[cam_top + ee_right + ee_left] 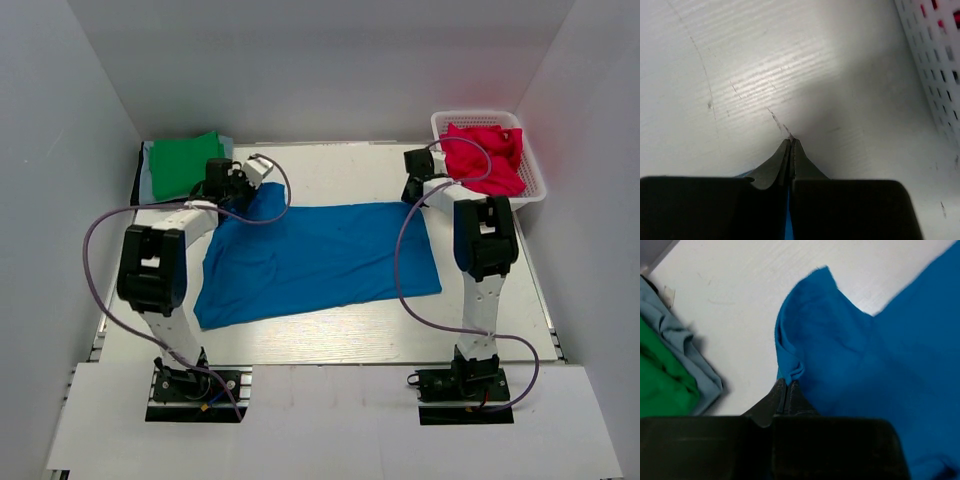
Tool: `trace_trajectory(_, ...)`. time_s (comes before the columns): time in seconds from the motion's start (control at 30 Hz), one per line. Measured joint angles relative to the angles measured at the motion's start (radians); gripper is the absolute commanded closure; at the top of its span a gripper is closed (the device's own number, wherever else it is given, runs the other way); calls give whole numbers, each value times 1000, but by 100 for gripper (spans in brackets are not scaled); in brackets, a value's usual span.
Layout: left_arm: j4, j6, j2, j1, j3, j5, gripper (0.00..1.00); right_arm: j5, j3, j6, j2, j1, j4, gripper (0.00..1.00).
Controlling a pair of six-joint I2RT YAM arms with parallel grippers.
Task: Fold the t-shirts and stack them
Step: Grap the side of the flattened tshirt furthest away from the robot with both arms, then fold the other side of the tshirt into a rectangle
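The bright blue t-shirt [320,260] lies spread flat across the middle of the table. My left gripper [240,192] is at its back left sleeve. In the left wrist view the gripper [786,382] is shut, pinching the bunched edge of the blue sleeve [840,350]. My right gripper [412,197] is at the shirt's back right corner. In the right wrist view it [791,140] is shut low over the table, with a sliver of blue cloth [788,220] between the fingers. A folded green t-shirt [185,163] lies on a grey one [685,347] at the back left.
A white mesh basket [535,170] at the back right holds crimson-pink shirts [485,158]; its wall shows in the right wrist view [935,60]. White walls enclose the table on three sides. The green stack [660,380] lies just left of my left gripper.
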Motion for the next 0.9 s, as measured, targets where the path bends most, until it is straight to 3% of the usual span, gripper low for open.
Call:
trace_trajectory(0.27, 50, -124, -330, -5, -271, 7, 100, 37, -192, -15, -169, 20, 55, 100)
trace_trajectory(0.9, -35, -714, -928, -22, -747, 14, 100, 29, -296, 7, -276, 17, 90, 100)
